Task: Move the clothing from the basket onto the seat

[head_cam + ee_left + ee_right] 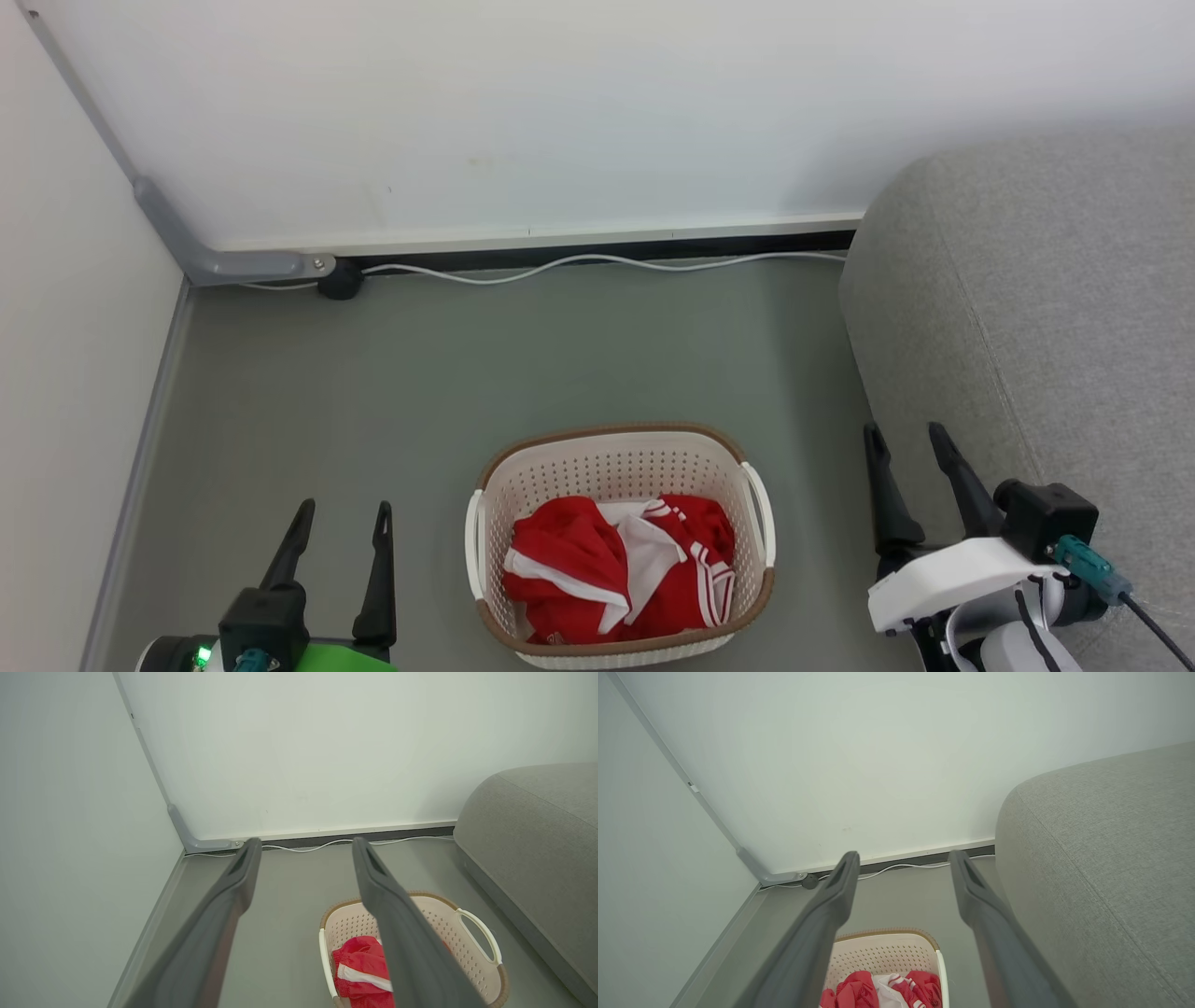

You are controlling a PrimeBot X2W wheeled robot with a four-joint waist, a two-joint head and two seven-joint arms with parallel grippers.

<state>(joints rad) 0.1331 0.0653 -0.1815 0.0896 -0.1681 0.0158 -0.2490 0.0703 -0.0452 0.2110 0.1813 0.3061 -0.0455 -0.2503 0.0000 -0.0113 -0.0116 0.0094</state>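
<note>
Red clothing (616, 569) with white panels and stripe trim lies crumpled inside the cream perforated basket (616, 462), which stands on the grey floor at the bottom centre of the head view. The light-grey seat (1046, 308) rises to the right of the basket. My left gripper (344, 511) hangs open to the left of the basket, holding nothing. My right gripper (906, 434) is open too, over the seat's left edge, right of the basket. The left wrist view shows the basket (467, 947) and clothing (359, 970) under the right finger. The right wrist view shows the clothing (887, 991), basket (882, 952) and seat (1106, 858).
A white wall with a skirting board closes the far side, with a white cable (597, 264) running along it to a dark plug (341, 280). A second wall (65, 355) closes the left side. A grey conduit (177, 243) runs down the corner. Bare grey floor (485, 373) lies beyond the basket.
</note>
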